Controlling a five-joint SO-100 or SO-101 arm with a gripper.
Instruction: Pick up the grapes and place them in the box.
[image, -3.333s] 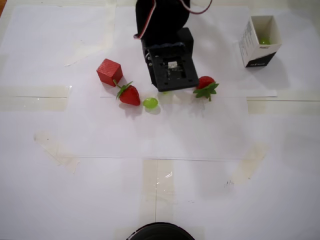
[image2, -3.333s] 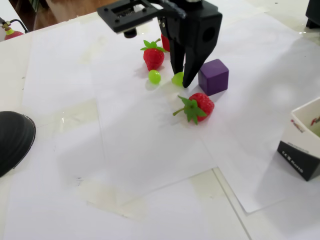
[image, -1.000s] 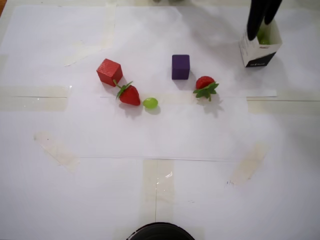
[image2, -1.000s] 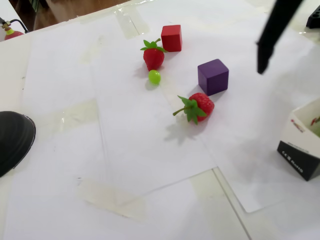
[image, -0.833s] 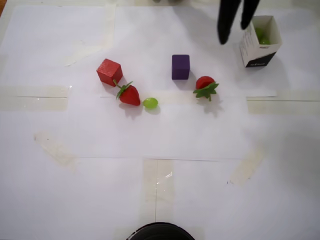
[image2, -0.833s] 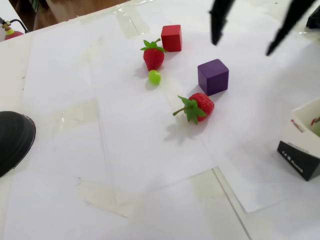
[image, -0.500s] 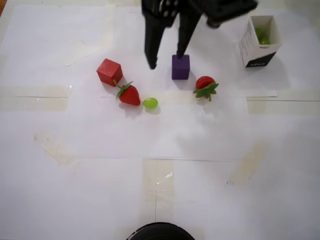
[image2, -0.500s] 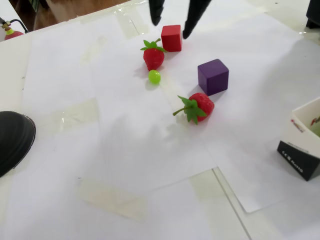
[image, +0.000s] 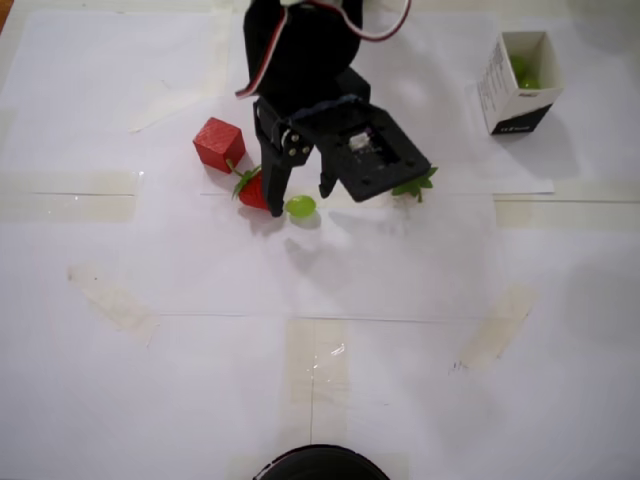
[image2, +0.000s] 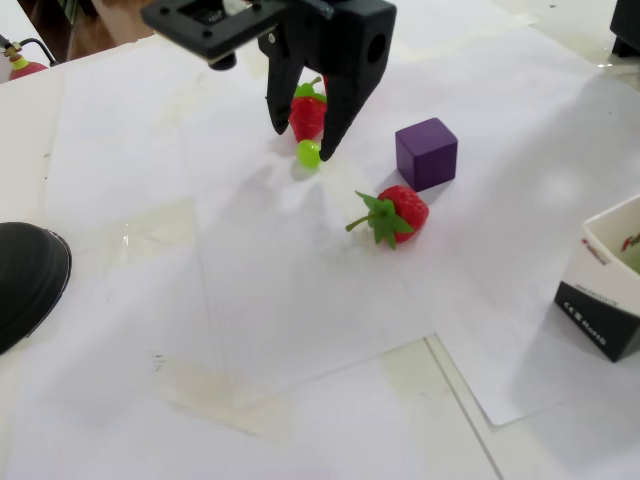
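Overhead view: pincer (image: 302, 199) has swung from box (image: 519, 85) to grape (image: 300, 207).

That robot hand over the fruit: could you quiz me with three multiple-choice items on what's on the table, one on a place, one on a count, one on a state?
1. Where is the loose grape?
A. inside the purple cube
B. beside a strawberry, under the hand
C. on the black band

2. How many strawberries show in the fixed view?
A. two
B. four
C. none

3. The hand is:
A. shut on a cube
B. open
C. inside the box

Answers:
1 B, it lies by the strawberry, between the fingertips.
2 A, a second one lies by the purple cube.
3 B, the fingers are spread apart, holding nothing.
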